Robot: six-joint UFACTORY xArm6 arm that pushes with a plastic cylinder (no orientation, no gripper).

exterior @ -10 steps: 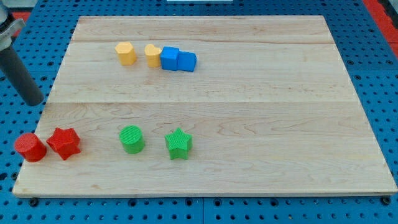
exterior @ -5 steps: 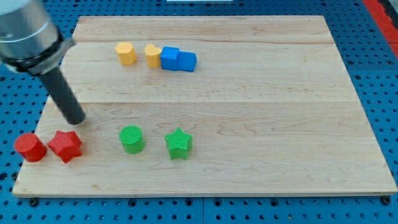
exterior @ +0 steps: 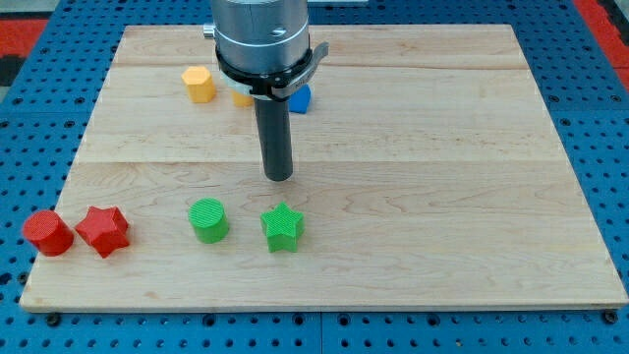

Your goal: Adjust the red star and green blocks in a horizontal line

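The red star (exterior: 103,230) lies near the board's lower left, with a red cylinder (exterior: 47,233) touching its left side. A green cylinder (exterior: 208,219) sits to its right, and a green star (exterior: 282,227) further right. All lie in roughly one row. My tip (exterior: 280,176) rests on the board just above the green star, apart from it, and up and right of the green cylinder.
A yellow hexagonal block (exterior: 199,84) sits near the top. A second yellow block (exterior: 240,97) and a blue block (exterior: 300,98) are mostly hidden behind the arm. The wooden board (exterior: 442,197) lies on a blue pegboard.
My tip has swept from the board's left edge, past the red star, rightward to above the green star. The arm now covers the blue blocks. Apart from a slight shift of the red star toward the front, no block has moved.
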